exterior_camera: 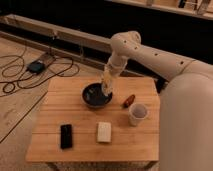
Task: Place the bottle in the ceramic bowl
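My gripper (107, 86) hangs from the white arm over the right side of the ceramic bowl (95, 97), a glossy dark bowl on the wooden table (80, 137). It is shut on the bottle (106, 83), a small pale yellowish-white bottle held upright over the bowl; whether the bottle's lower end touches the bowl I cannot tell.
A reddish-brown oblong thing (129, 100) lies right of the bowl, with a white cup (137, 114) in front of it. A black flat object (66, 136) and a pale block (104, 132) lie near the front edge. Cables (30, 75) trail on the floor at left.
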Robot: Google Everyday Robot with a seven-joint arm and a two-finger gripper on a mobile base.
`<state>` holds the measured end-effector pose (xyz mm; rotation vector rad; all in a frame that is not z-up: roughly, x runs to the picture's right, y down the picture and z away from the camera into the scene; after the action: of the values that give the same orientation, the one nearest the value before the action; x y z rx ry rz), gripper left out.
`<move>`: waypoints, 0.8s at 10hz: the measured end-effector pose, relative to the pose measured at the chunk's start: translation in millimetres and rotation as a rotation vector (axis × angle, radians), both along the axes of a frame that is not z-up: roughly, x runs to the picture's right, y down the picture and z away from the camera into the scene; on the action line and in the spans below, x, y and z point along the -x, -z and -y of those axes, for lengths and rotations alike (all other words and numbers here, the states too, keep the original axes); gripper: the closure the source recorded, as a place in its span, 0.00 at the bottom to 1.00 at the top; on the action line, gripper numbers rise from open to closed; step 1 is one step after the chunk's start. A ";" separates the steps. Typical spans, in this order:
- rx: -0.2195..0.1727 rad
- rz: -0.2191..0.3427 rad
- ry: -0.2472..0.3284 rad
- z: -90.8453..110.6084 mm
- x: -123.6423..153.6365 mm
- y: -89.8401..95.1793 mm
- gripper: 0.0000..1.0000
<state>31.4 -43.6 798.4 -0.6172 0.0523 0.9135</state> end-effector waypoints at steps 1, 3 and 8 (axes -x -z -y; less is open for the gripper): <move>0.011 0.000 0.007 -6.2 3.1 1.4 1.00; 0.033 0.003 0.011 -16.0 10.9 -1.4 1.00; 0.054 0.036 0.003 -27.6 28.9 -22.0 1.00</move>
<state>2.5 -16.0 820.4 -0.6834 0.0454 0.8998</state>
